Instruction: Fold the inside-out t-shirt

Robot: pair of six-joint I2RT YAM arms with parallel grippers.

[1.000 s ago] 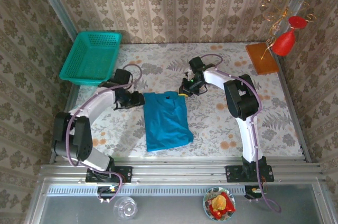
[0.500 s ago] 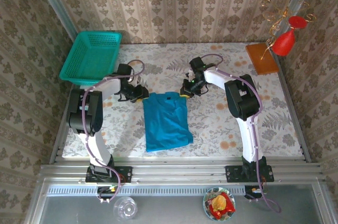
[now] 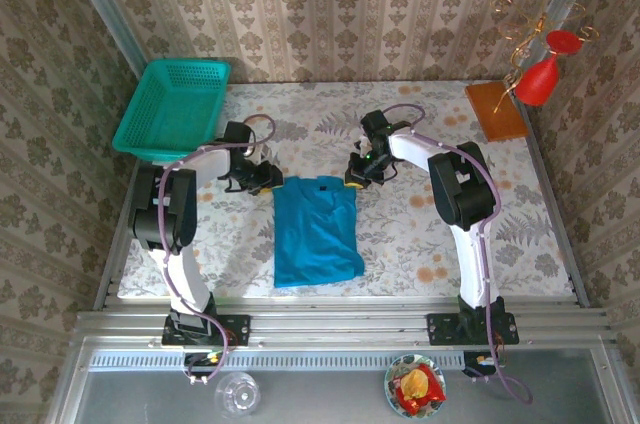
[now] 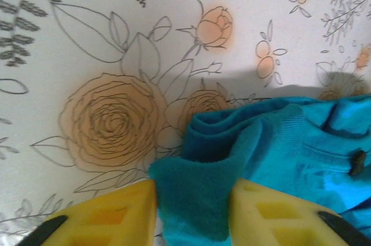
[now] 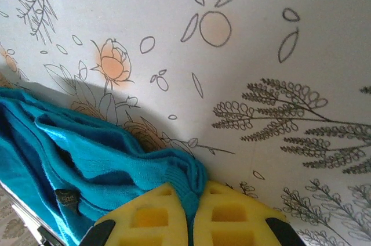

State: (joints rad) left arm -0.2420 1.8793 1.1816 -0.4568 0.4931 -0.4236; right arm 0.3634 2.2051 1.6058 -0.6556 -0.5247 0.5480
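Tabletop (image 3: pixel 430 229) under a flower-printed cloth takes up most of the overhead view. In its middle lies the plain blue-teal, soft-cloth inside-out t-shirt (image 3: pixel 317 231), gathered into a long rectangle that runs from the far centre toward the arms. The rigid teal plastic mesh basket (image 3: pixel 172 109) sits well apart at the far left corner.

The left gripper (image 3: pixel 266 178) is at the shirt's far-left corner. In its wrist view a thick wad of cloth fills the gap between the yellow pads (image 4: pixel 116 214), so it looks to be closing on that corner. The right gripper (image 3: pixel 353 178) is at the far-right corner, its pads pressed almost together on a thin bit of hem. A small dark label (image 5: pixel 68 197) shows on the cloth just beside them.

The step in hand seems to be lifting the far edge to fold it toward the near edge. To do it well, both corners should rise together and level, with the edge kept taut between them so that the layers underneath do not drag. The left hold is not yet closed and may need watching for slip.

Compared with a second ago, the left arm has come down and has brought its gripper onto the corner. The right gripper and the shirt have barely shifted.
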